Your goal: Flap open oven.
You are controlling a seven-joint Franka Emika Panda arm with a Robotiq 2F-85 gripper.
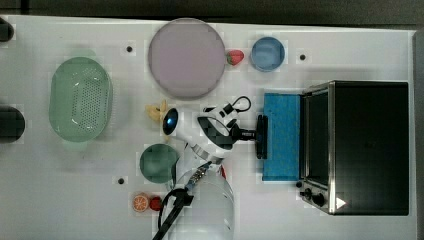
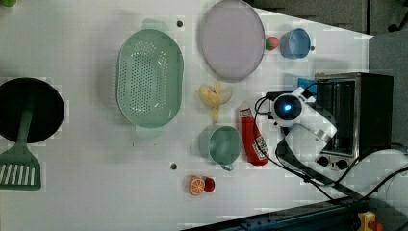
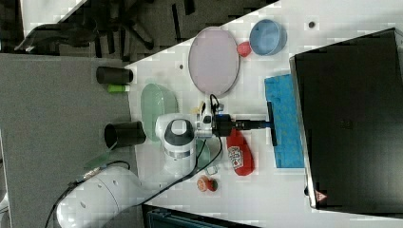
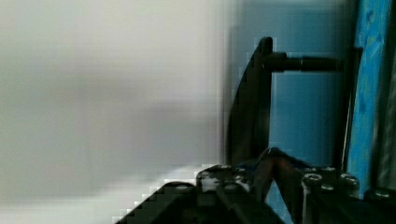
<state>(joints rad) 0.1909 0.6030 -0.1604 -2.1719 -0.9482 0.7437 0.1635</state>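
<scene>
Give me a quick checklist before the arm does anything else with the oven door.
1. Door folded down from the oven: ok, its blue glass faces up in the top view.
2. End effector at the bar handle: ok, closed on it.
3. Door fully flat: cannot tell.
4. Ketchup bottle clear of the door: ok, beside it in the right view, apart.
5. Strawberry and blue cup clear of the door: ok.
</scene>
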